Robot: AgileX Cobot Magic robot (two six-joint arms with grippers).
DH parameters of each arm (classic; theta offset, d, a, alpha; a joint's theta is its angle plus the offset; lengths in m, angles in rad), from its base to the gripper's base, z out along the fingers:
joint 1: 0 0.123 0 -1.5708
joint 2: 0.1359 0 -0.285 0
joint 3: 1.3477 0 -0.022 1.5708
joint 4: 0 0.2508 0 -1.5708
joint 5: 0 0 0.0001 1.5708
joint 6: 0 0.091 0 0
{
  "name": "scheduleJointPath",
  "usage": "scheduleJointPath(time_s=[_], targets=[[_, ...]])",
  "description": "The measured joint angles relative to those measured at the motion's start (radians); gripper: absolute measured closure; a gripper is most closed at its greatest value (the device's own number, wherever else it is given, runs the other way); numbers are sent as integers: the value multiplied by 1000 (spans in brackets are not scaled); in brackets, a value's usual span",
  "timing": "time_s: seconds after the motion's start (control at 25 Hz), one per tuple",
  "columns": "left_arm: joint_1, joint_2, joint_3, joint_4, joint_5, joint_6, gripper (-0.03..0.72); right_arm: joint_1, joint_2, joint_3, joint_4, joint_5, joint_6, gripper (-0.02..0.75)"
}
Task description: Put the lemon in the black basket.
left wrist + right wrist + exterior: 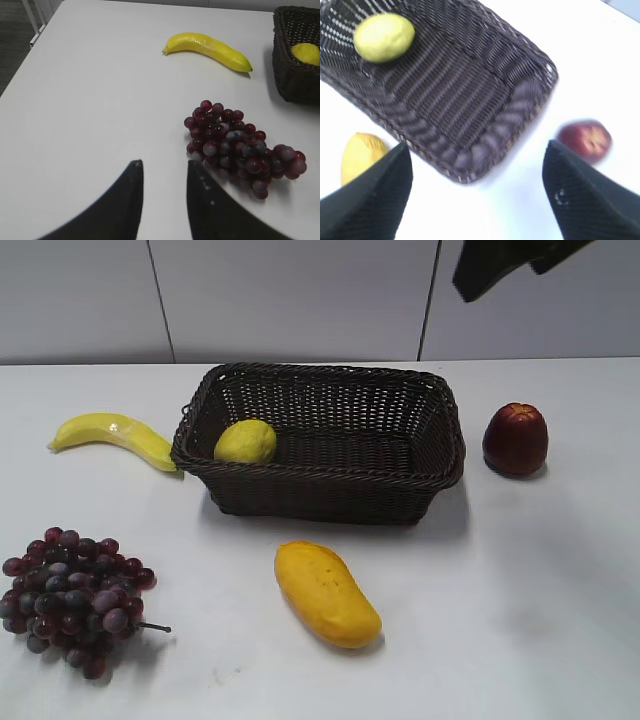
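- Dark woven wicker forms the black basket (400, 475) at the middle of the white table (520, 580) in the exterior view; the lemon (245, 441) lies inside at its left end, with a banana (115, 436) to the left, an apple (516, 438) to the right, a mango (326, 593) in front and grapes (72, 598) at front left
- In the left wrist view the left gripper (164, 192) hangs over bare table beside the grapes (240, 147), fingers slightly parted, holding nothing
- In the right wrist view the right gripper (477, 187) hangs above the basket's (470, 100) near rim, fingers spread wide and empty; the lemon (384, 37) rests in the far corner
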Motion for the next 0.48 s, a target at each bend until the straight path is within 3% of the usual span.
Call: scheduleJointPath(time_s=[0.2, 0.48], targets=[[0, 0, 0, 0, 0, 0, 453, -1, -165, 99, -11, 67, 43, 117], [0, 0, 0, 0, 0, 0, 453, -1, -538, 525, -12, 35, 92, 138]])
